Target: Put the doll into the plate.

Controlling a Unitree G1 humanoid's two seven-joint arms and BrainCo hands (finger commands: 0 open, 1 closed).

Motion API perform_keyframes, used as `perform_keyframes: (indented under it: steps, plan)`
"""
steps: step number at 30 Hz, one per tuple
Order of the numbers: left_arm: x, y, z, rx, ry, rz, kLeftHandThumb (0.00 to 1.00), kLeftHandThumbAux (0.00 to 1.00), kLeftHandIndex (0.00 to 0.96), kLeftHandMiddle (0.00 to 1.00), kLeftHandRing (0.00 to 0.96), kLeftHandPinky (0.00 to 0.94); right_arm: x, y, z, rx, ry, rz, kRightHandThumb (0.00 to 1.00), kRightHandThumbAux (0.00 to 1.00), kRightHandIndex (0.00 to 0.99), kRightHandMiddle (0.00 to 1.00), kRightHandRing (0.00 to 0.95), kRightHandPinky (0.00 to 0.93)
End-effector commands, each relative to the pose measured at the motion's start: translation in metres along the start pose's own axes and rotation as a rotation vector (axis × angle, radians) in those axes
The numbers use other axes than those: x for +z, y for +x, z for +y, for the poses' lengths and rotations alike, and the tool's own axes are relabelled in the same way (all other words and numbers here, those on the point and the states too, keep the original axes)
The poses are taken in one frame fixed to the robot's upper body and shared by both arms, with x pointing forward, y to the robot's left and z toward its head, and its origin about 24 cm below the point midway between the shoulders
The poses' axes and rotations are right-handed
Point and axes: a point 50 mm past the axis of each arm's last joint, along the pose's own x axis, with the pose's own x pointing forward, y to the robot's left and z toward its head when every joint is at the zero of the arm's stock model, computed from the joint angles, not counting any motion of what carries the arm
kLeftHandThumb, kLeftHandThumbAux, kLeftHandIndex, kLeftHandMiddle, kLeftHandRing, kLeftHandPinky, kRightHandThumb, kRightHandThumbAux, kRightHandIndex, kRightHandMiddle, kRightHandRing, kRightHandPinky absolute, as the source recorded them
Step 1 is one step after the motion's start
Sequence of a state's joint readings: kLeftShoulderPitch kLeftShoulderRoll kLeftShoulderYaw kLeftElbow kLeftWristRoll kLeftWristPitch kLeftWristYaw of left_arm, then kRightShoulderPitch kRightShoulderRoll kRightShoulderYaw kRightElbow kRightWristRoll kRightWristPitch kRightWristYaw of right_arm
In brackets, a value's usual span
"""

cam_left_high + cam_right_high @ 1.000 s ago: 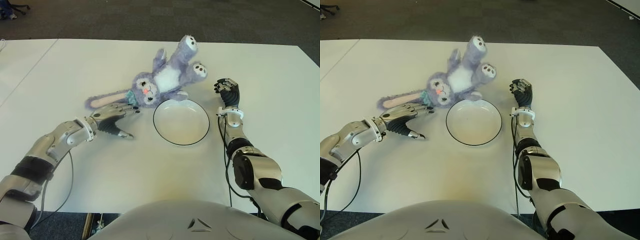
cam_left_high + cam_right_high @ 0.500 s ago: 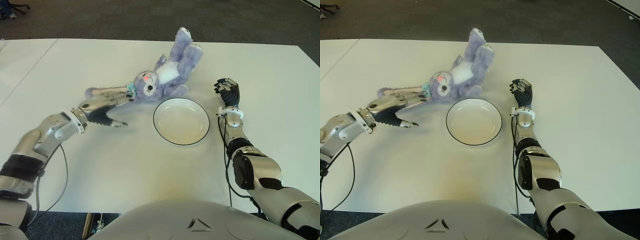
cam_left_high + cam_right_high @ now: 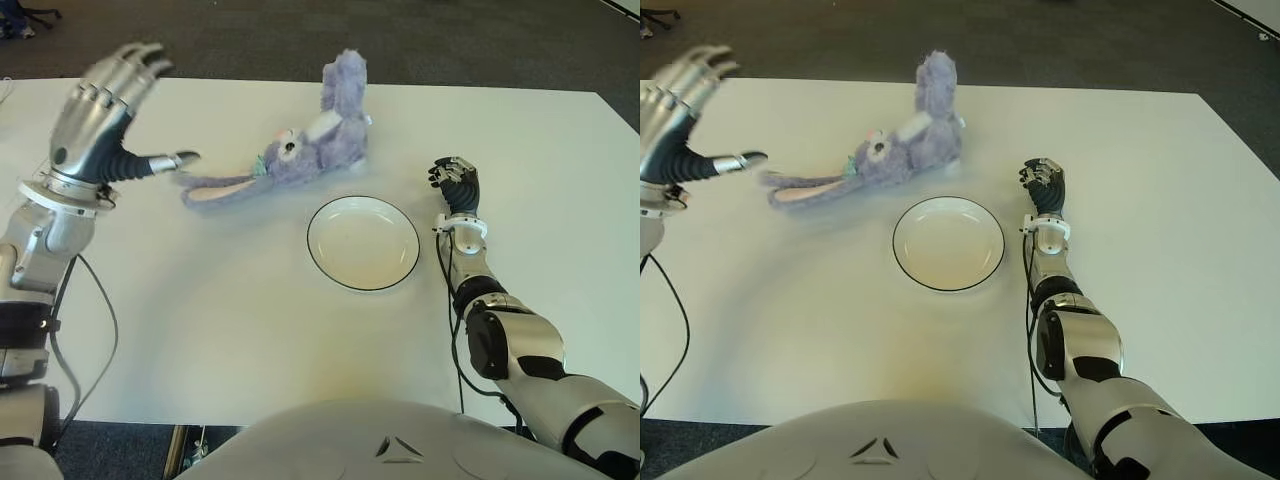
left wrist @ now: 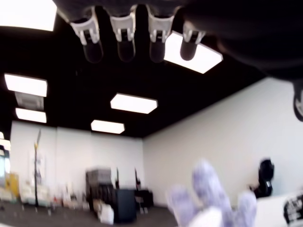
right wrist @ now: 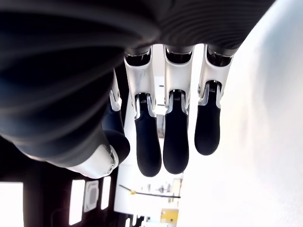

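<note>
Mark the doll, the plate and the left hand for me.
doll (image 3: 300, 160), left eye view, on its purple body beside the face.
plate (image 3: 362, 243), left eye view, on the bare white middle of the dish.
left hand (image 3: 98, 120), left eye view, on the back of the raised, open hand.

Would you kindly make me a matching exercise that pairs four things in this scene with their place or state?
Things:
1. plush bunny doll
2. plate
3. left hand
4. right hand

States:
A. raised, fingers spread, holding nothing
B. lying on the table beyond the plate
C. beside the plate on its right
D. white, dark-rimmed, nothing in it

Pairs: 1-B, 2-D, 3-A, 4-C
</note>
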State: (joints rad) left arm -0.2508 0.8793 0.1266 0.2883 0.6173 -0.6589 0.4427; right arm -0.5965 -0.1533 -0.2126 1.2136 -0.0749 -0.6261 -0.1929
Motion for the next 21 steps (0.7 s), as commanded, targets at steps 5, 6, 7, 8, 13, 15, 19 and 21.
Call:
perform_keyframes:
  steps: [5,6,7,8,13,15,19,21]
  plan:
    - [-0.039,-0.003,-0.004,0.38,0.084,0.227,0.223,0.187,0.0,0.0,0.0,0.0,-0.099,-0.092,0.005,0.061,-0.037,0.457,0.683,0.731,0.422,0.526,0.528,0.486]
    - [-0.036,-0.001,-0.008,0.396,0.083,0.234,0.238,0.17,0.0,0.0,0.0,0.0,-0.099,-0.092,0.005,0.062,-0.04,0.457,0.683,0.731,0.421,0.523,0.524,0.487]
    - [-0.034,0.001,-0.011,0.408,0.083,0.237,0.257,0.146,0.0,0.0,0.0,0.0,-0.099,-0.091,0.005,0.063,-0.043,0.458,0.682,0.731,0.421,0.513,0.511,0.465]
    - [-0.033,0.003,-0.013,0.415,0.084,0.238,0.262,0.14,0.0,0.0,0.0,0.0,-0.099,-0.091,0.005,0.063,-0.044,0.458,0.682,0.731,0.421,0.511,0.507,0.459]
    - [-0.004,0.04,-0.021,0.447,0.04,0.178,0.268,0.124,0.0,0.0,0.0,0.0,-0.099,-0.091,0.005,0.066,-0.043,0.46,0.682,0.73,0.421,0.512,0.512,0.49]
    - [0.02,0.078,-0.021,0.476,0.017,0.118,0.239,0.122,0.0,0.0,0.0,0.0,-0.099,-0.091,0.005,0.066,-0.033,0.461,0.682,0.73,0.421,0.512,0.517,0.489]
    - [0.033,0.095,-0.028,0.428,0.001,0.033,0.236,0.128,0.0,0.0,0.0,0.0,-0.099,-0.09,0.005,0.062,-0.019,0.463,0.683,0.73,0.422,0.514,0.518,0.482]
    - [0.037,0.094,-0.035,0.359,-0.024,-0.008,0.255,0.132,0.0,0.0,0.0,0.0,-0.098,-0.09,0.005,0.059,-0.017,0.464,0.683,0.73,0.421,0.505,0.504,0.463]
